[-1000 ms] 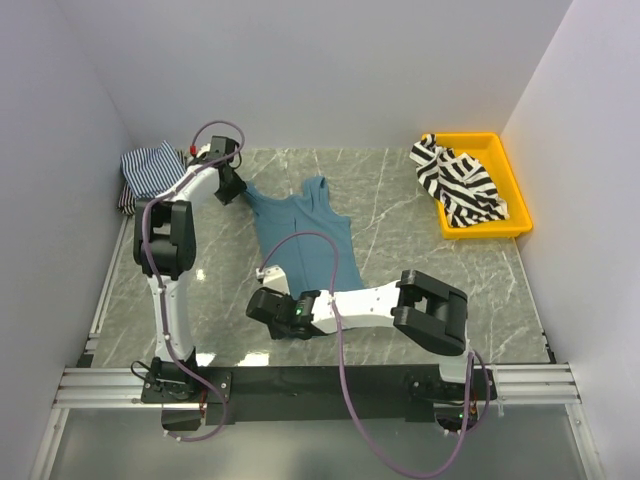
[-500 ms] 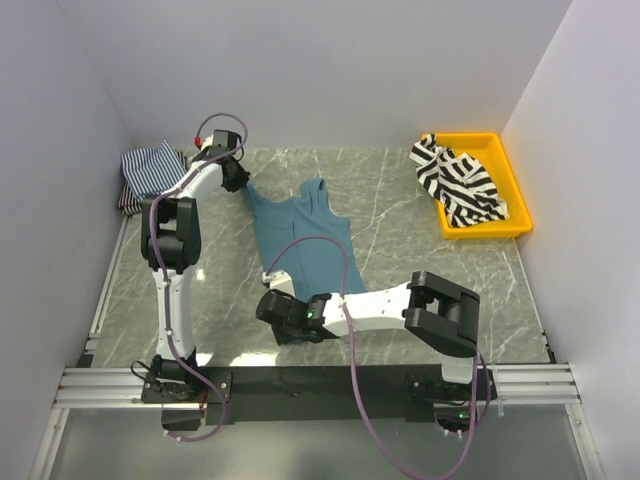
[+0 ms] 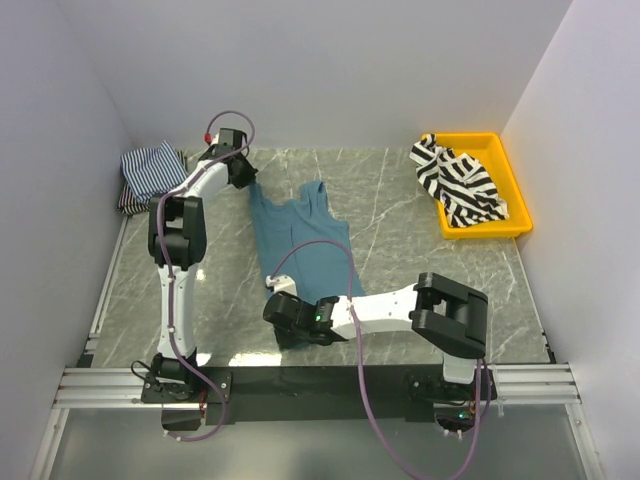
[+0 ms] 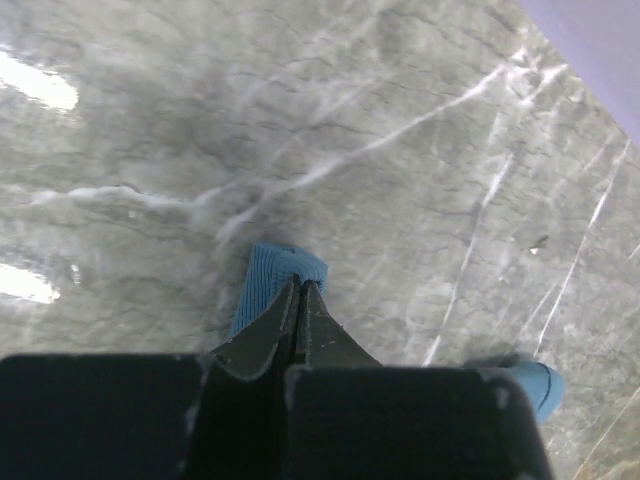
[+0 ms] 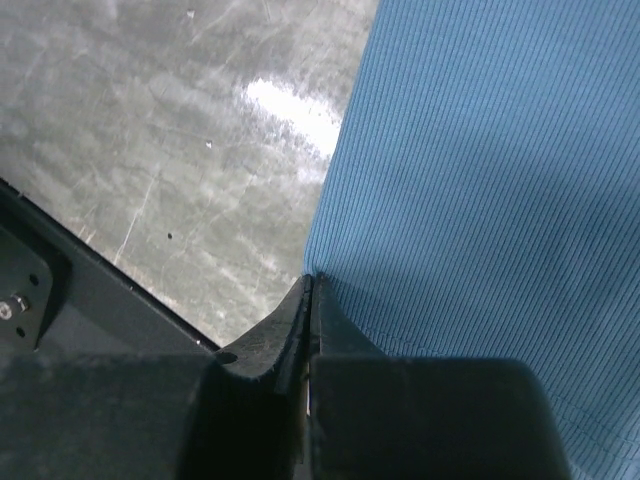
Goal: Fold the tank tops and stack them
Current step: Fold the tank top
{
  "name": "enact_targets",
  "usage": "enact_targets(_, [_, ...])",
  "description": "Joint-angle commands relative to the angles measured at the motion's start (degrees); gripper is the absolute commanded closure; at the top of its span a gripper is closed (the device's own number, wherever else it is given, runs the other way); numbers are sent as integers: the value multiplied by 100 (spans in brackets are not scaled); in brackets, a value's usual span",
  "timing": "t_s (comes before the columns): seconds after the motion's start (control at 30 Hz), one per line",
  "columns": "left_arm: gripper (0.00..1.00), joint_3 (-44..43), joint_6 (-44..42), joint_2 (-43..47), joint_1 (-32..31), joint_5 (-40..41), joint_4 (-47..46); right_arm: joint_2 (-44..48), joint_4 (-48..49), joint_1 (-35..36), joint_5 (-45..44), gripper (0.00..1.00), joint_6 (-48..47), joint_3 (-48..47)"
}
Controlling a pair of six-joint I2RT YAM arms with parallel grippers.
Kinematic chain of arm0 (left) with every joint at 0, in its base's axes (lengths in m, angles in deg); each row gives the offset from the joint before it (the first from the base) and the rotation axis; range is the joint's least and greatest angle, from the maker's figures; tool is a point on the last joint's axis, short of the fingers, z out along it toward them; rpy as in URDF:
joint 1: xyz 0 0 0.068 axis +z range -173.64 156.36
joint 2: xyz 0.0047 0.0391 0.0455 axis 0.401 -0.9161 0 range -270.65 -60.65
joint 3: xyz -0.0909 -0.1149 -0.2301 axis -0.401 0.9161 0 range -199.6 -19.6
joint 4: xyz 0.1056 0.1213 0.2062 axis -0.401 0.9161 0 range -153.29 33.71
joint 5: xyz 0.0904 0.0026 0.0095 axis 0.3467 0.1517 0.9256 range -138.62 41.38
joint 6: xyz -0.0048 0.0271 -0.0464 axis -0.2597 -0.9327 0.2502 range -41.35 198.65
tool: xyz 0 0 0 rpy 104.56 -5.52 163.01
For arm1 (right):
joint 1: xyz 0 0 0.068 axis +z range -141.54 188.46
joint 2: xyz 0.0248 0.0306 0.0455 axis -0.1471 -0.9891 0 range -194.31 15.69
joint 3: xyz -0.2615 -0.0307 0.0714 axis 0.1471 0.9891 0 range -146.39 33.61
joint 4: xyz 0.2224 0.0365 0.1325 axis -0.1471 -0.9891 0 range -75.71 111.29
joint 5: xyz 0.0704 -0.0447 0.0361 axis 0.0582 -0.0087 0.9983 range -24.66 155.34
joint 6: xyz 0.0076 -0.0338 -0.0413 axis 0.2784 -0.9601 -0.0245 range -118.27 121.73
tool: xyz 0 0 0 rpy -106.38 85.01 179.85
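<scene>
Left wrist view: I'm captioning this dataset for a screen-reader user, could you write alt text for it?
The left gripper, shut, pinches a ribbed strap end of the teal-blue tank top over a grey marble-patterned table. Another bit of teal cloth peeks out at the lower right.

The worktop [image 3: 420,230] is grey, veined and stone-like, polished enough to throw back lamp glare. The teal tank top [image 3: 300,240] is matt, finely ribbed knit cloth. At 2 o'clock the yellow tray [image 3: 487,232] is smooth, faintly glossy plastic, and the black-and-white striped top [image 3: 455,180] in it is soft cloth. The left tool [image 4: 300,287] and right tool [image 5: 310,282] look like matt black plastic.
</scene>
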Motion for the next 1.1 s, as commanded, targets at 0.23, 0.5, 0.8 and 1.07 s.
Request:
enact_targets(0.23, [99, -519, -496, 365, -304, 752, -119, 237, 113, 60, 276, 100, 175, 260])
enact_targets(0.5, [100, -944, -585, -250, -419, 963, 287, 201, 78, 131, 337, 100, 175, 49])
enact_targets(0.8, [99, -1339, -787, -601, -375, 1288, 515, -404, 209, 139, 925, 100, 43, -899])
enact_targets(1.07, [100, -1488, -1007, -690, -190, 1245, 550, -1064, 420, 131, 1532, 100, 193, -1708])
